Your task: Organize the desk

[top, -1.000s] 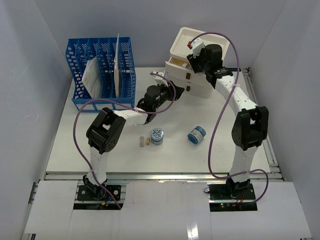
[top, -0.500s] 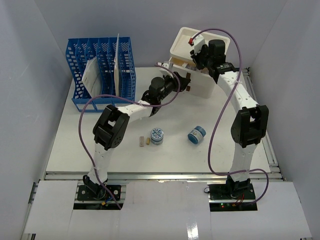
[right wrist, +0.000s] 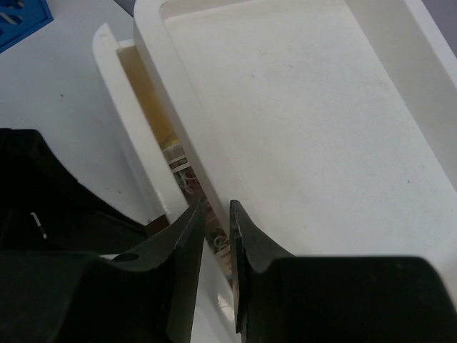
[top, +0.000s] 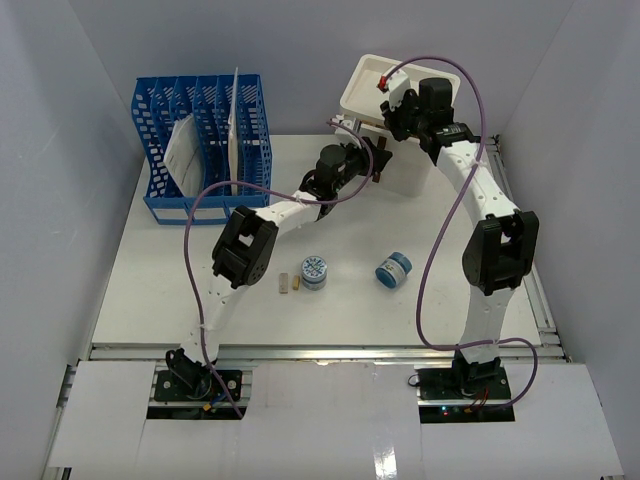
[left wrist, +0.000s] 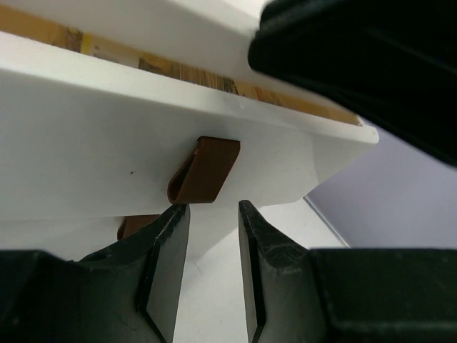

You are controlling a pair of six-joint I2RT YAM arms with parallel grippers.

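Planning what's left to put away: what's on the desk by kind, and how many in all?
blue file rack: 1
white drawer box: 1
round blue-and-white tubs: 2
small tan pieces: 2
Total on the desk: 6

Bright, even light casts soft shadows on the desk (top: 150, 290).

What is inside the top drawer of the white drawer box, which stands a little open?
In the drawer, small yellowish and pale pieces show, too blurred to name. The top tray and the right gripper cover the rest.
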